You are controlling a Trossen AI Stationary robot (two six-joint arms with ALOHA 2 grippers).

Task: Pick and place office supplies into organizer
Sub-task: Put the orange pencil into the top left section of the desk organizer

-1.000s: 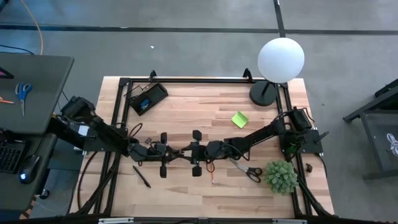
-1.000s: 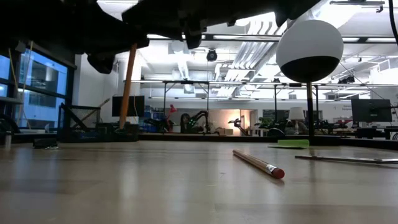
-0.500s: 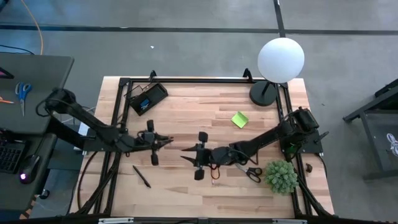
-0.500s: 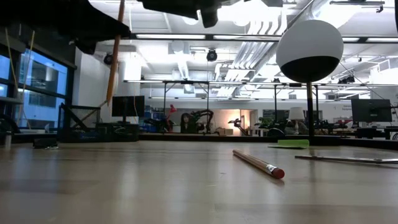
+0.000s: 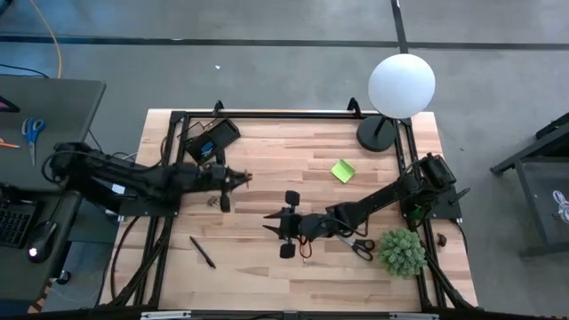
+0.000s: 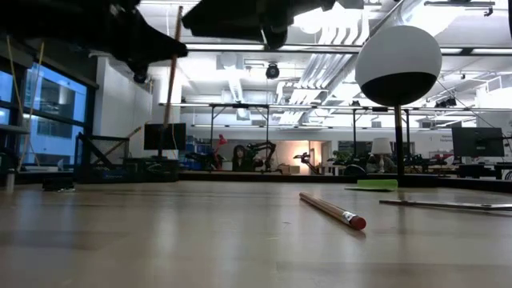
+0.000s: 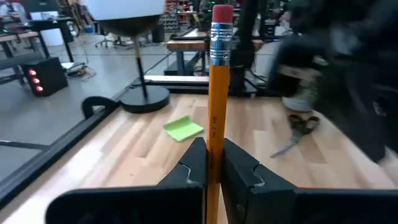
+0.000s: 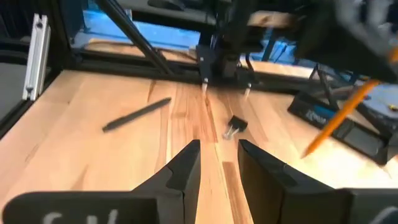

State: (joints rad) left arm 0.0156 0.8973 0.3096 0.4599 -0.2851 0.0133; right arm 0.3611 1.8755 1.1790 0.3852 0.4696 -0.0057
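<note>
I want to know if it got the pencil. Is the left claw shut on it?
Yes, shut. The left gripper pinches the orange pencil between its fingers, above the table.

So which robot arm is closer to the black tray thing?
Left. The left gripper, jaws shut on an orange pencil, hangs beside the black rectangular organizer tray. The right gripper is farther, mid-table.
</note>
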